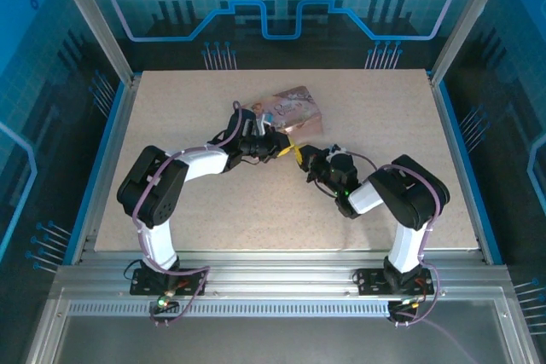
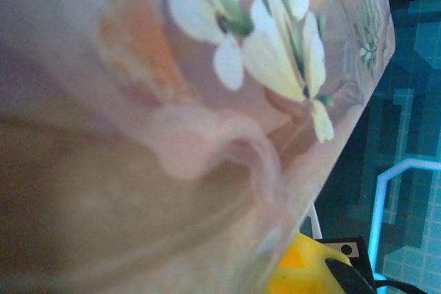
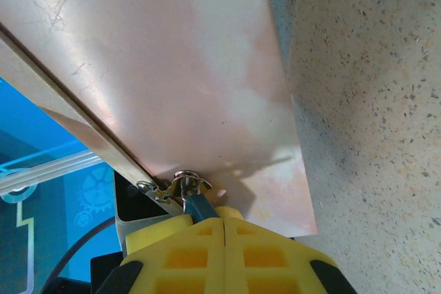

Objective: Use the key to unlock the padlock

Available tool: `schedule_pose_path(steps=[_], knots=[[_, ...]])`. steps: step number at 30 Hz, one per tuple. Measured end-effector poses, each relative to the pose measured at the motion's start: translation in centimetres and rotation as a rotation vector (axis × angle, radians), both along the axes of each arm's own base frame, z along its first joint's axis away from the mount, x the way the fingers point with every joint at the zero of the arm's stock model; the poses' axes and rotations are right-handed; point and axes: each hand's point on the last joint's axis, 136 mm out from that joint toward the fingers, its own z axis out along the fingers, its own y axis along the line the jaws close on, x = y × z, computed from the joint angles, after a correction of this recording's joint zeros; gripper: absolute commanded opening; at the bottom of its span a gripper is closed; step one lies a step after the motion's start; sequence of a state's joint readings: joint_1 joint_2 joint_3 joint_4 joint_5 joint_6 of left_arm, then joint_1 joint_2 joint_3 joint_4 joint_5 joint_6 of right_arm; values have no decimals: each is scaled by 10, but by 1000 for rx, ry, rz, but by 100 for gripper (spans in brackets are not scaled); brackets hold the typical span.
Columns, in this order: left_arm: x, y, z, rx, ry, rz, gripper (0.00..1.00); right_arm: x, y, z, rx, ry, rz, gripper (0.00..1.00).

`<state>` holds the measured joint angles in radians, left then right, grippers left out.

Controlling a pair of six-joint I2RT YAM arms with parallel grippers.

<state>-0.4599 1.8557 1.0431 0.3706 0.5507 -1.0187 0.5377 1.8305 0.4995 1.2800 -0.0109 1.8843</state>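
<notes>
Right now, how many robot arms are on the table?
2. The left arm comes from the near left, the right arm from the near right; both reach the box.

The pale, speckled tabletop (image 1: 256,210), edged by blue strips (image 1: 101,168) along its left and right sides, has a pink printed box (image 1: 294,106) over its far middle, which in the right wrist view looks tilted, one edge throwing a shadow onto the speckled surface.
</notes>
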Motion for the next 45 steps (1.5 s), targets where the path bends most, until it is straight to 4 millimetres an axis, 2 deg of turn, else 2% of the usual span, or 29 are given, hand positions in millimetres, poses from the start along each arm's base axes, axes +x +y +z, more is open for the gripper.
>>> schedule_pose_path(steps=[8, 16, 20, 23, 26, 28, 33, 36, 38, 42, 45], knots=[[0, 1, -1, 5, 5, 4, 3, 1, 1, -2, 0, 1, 4, 0], [-4, 1, -7, 26, 10, -12, 4, -4, 3, -8, -23, 6, 28, 24], [-14, -1, -14, 47, 30, -51, 6, -17, -4, -21, -67, 26, 61, 28], [-20, -3, -18, 67, 31, -77, 6, -28, -19, -25, -119, 36, 77, 28], [-22, -4, -19, 78, 32, -88, 6, -37, -34, -16, -186, 22, 96, 29], [-23, -3, -19, 83, 34, -92, 7, -41, -41, -1, -242, -14, 113, 29], [-26, -3, -20, 102, 44, -103, 8, -58, -52, 30, -430, -94, 175, 30], [-28, -3, -19, 121, 58, -116, 8, -67, -59, 41, -554, -135, 209, 31], [-32, -5, -19, 133, 68, -126, 9, -74, -65, 41, -637, -148, 234, 31], [-39, -7, -20, 149, 86, -141, 9, -87, -75, 23, -815, -148, 308, 30], [-41, -7, -21, 155, 88, -148, 9, -95, -74, 14, -927, -165, 388, 30]])
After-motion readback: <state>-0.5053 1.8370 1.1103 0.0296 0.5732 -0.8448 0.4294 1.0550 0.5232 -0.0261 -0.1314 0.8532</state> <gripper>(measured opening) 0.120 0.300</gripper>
